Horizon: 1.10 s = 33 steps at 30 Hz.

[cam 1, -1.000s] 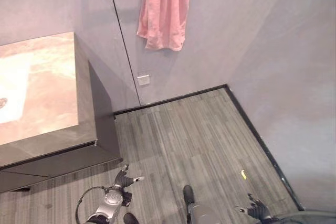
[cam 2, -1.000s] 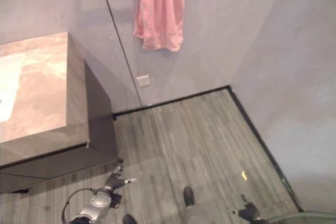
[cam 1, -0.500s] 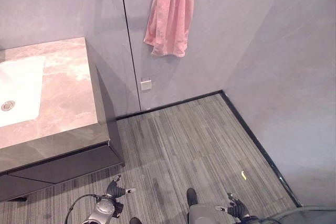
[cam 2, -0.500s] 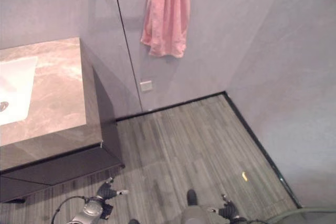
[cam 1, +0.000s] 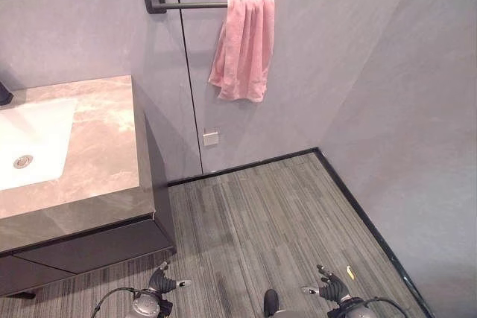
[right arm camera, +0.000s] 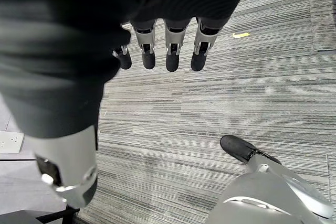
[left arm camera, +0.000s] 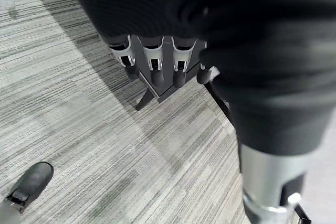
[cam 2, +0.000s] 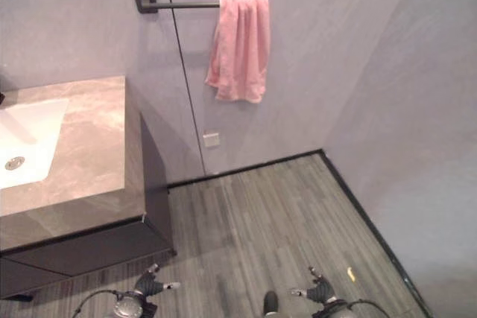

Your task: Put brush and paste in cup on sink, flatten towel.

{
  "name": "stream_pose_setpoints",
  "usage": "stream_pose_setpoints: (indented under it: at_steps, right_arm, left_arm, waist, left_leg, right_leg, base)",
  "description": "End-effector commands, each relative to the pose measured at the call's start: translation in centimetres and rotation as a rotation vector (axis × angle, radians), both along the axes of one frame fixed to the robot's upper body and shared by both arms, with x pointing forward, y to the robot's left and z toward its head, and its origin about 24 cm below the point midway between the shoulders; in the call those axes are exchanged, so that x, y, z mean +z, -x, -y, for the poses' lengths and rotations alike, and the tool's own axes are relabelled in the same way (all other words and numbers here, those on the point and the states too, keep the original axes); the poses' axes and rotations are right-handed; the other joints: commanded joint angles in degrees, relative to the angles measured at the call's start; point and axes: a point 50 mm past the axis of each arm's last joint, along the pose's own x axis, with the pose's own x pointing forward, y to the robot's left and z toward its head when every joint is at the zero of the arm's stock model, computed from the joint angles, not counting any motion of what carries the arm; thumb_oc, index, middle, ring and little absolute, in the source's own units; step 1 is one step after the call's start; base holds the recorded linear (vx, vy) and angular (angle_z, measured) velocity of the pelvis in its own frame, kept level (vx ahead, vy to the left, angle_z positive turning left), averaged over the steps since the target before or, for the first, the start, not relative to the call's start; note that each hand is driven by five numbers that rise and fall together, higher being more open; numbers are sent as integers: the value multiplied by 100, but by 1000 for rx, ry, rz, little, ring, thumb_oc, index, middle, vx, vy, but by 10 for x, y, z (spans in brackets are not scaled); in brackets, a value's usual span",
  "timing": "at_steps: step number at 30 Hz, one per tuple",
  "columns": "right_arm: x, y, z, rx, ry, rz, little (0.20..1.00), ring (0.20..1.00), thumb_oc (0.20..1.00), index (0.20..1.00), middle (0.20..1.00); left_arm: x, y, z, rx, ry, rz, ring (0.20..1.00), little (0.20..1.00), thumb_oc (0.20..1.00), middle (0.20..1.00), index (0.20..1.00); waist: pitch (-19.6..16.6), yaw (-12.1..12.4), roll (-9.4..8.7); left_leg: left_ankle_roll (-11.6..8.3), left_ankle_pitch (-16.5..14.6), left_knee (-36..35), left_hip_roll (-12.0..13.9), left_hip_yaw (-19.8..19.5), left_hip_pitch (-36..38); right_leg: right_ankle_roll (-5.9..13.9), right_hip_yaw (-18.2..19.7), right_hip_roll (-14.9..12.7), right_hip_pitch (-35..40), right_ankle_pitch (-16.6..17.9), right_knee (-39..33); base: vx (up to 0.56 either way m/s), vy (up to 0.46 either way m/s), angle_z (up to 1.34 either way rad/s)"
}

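Left hand (cam 1: 165,283) and right hand (cam 1: 333,289) low (fingers relaxed, empty), pink towel (cam 1: 244,46) bunched on rail (cam 1: 190,5) far above

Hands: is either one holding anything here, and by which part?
Nothing is held. The left hand and right hand hang with straight fingers above bare floor.

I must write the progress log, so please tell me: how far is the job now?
Nothing looks done. The pink towel hangs bunched at one end of the wall bar, not flattened. The sink counter has no cup, brush or paste in sight. The left hand and right hand hang low over the floor, holding nothing. Every step is left.
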Motion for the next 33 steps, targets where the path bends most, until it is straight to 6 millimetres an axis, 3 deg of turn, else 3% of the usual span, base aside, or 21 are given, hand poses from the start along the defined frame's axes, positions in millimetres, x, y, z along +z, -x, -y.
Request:
stream_pose_setpoints:
  at_steps: [1,5,6,8,12,19,21,22,23,28,30,32,33]
  right_arm:
    - [7,-14,10,22,34,43,1000,1000,1000,1000,1000]
    - [5,-8,19,2,63,21,1000,1000,1000,1000,1000]
    - [5,-7,27,-30,90,10,1000,1000,1000,1000,1000]
    - [4,-6,29,-50,95,1,1000,1000,1000,1000,1000]
    - [1,2,35,-106,99,-21,1000,1000,1000,1000,1000]
    - [6,-19,16,-49,54,48,1000,1000,1000,1000,1000]
    - [8,-23,11,-17,50,61,1000,1000,1000,1000,1000]
    - [8,-25,8,2,51,66,1000,1000,1000,1000,1000]
    - [8,-23,7,3,45,63,1000,1000,1000,1000,1000]
    - [7,-17,11,5,56,44,1000,1000,1000,1000,1000]
    - [9,-15,17,9,68,51,1000,1000,1000,1000,1000]
    - [11,-14,24,-4,81,58,1000,1000,1000,1000,1000]
    - [11,-14,24,-4,81,58,1000,1000,1000,1000,1000]
  left_arm:
    - [11,-22,-5,28,10,81,1000,1000,1000,1000,1000]
    - [13,-26,-2,28,25,101,1000,1000,1000,1000,1000]
    - [15,-33,3,29,40,129,1000,1000,1000,1000,1000]
    - [16,-35,5,31,50,136,1000,1000,1000,1000,1000]
    - [13,-30,10,-4,61,114,1000,1000,1000,1000,1000]
    - [8,-20,1,20,29,69,1000,1000,1000,1000,1000]
    - [9,-20,-3,34,18,69,1000,1000,1000,1000,1000]
    - [9,-21,-4,43,21,73,1000,1000,1000,1000,1000]
    - [10,-21,-4,52,27,76,1000,1000,1000,1000,1000]
    - [12,-26,-3,76,53,101,1000,1000,1000,1000,1000]
    - [13,-28,-3,86,62,109,1000,1000,1000,1000,1000]
    - [15,-32,-3,109,73,127,1000,1000,1000,1000,1000]
    - [15,-32,-3,109,73,127,1000,1000,1000,1000,1000]
  waist:
    - [243,18,-132]
    - [310,-1,-77]
    - [443,98,-44]
    - [434,91,-47]
    - [387,16,52]
    - [471,111,137]
    - [536,149,130]
    - [586,179,105]
    - [584,166,99]
    - [598,110,115]
    - [641,88,93]
    - [799,179,42]
    - [784,170,41]
  left_leg:
    - [-212,252,283,183,-669,-135]
    - [-249,287,484,269,-924,-267]
    - [-229,323,624,69,-1651,-481]
    - [-174,207,550,-41,-1896,-577]
    - [-101,141,402,-98,-1745,-536]
    - [1,164,-7,-198,-1319,-302]
    - [-8,170,-41,-142,-1197,-275]
    - [-25,174,-41,-122,-1095,-232]
    - [-35,176,-39,-112,-1082,-219]
    - [-111,132,260,33,-1179,-294]
    - [-296,267,1203,246,-1347,-590]
    - [-420,632,2125,364,-1644,-1009]
    - [-418,644,2124,360,-1652,-1034]
  right_leg:
    - [125,157,12,119,-372,562]
    - [-2,306,186,50,-523,655]
    - [-40,387,215,38,-526,721]
    - [-37,396,192,-3,-511,734]
    - [10,400,102,2,-493,756]
    - [222,458,-10,-359,-293,1063]
    - [258,276,-45,-548,-238,1265]
    - [262,-117,-154,-636,-133,1371]
    - [260,-156,-148,-584,-174,1293]
    - [92,-79,13,-484,-475,1248]
    - [-155,-90,216,-267,-648,1108]
    - [-322,-102,299,-77,-706,1034]
    - [-324,-111,296,-92,-694,1024]
  base:
    - [4,-138,-5]
    - [0,-115,-2]
    - [0,0,0]
    - [5,-9,-16]
    - [55,67,-8]
    - [14,86,-19]
    - [-18,15,-39]
    - [21,-52,-49]
    - [39,-78,-57]
    - [45,-121,-3]
    - [55,-248,7]
    - [33,-187,12]
    - [14,-131,2]
